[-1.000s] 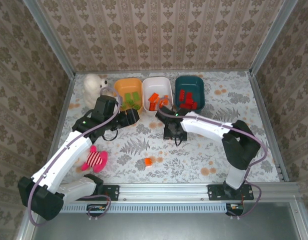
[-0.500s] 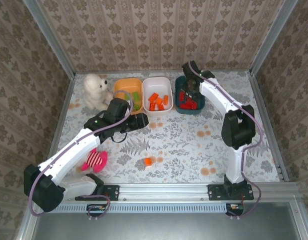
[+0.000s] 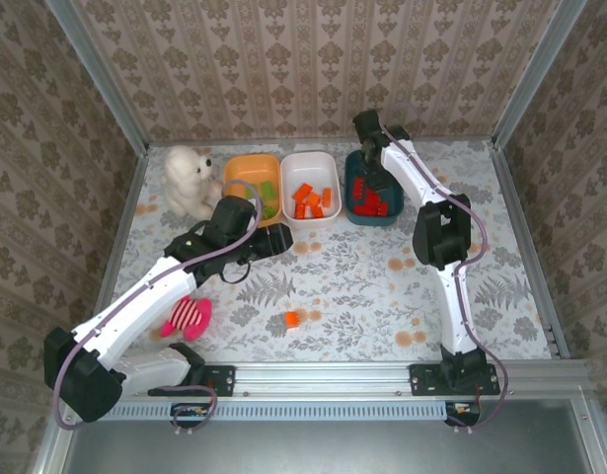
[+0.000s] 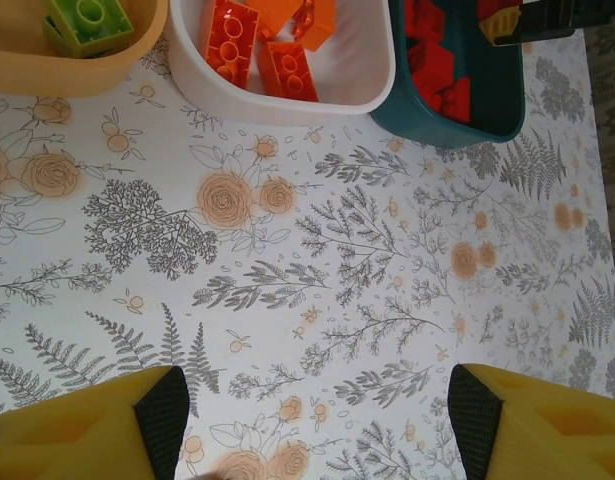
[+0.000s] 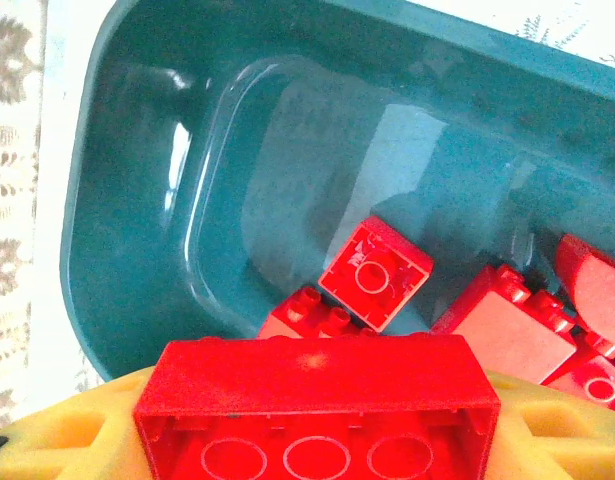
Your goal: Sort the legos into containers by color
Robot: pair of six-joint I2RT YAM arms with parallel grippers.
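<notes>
Jaws of our right gripper (image 5: 317, 440) pinch a long red brick (image 5: 317, 385) by its two ends, just above the dark teal bin (image 5: 147, 200), where other red bricks (image 5: 375, 272) lie. Our left gripper (image 4: 312, 420) is spread wide and empty over the flowered table (image 4: 317, 260). Beyond it, orange bricks (image 4: 252, 50) lie in the white bin (image 4: 287, 100) and a green brick (image 4: 87, 20) in the orange bin (image 4: 77, 75). One orange brick (image 3: 291, 319) lies alone on the table.
</notes>
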